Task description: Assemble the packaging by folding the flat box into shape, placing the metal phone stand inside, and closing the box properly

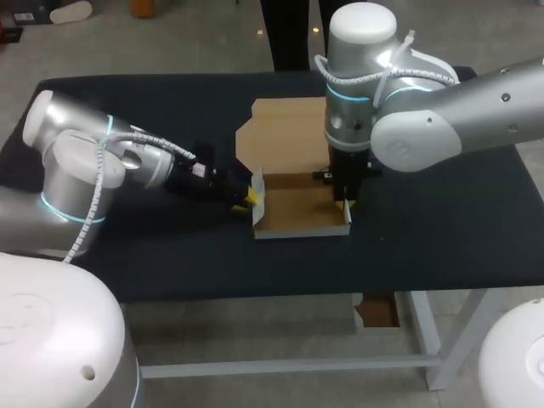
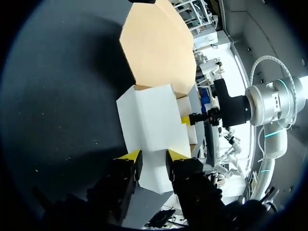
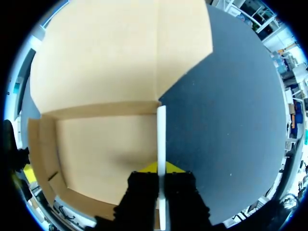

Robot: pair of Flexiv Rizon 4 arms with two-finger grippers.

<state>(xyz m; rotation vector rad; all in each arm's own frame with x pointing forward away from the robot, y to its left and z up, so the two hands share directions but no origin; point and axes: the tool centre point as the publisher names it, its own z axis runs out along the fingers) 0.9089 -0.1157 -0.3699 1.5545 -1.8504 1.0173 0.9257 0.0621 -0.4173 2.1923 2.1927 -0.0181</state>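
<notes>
Yellow-tipped and spread apart, the left gripper (image 2: 153, 156) fills the foreground of its wrist view. Its tips rest against the white outer face of the box (image 1: 297, 208), without pinching it. The box lies at the middle of the head view with its low walls raised. Its brown lid (image 1: 285, 127) lies open and flat toward the upper middle. The right gripper (image 3: 161, 168) is clamped on the box's thin right-hand wall, one finger inside the tray and one outside. The right arm enters from the right edge, bends over the box, and its wrist points straight down. The left arm enters from the left edge, its forearm low and nearly level, aimed at the left wall. All of it rests on the black table (image 1: 442, 229).
</notes>
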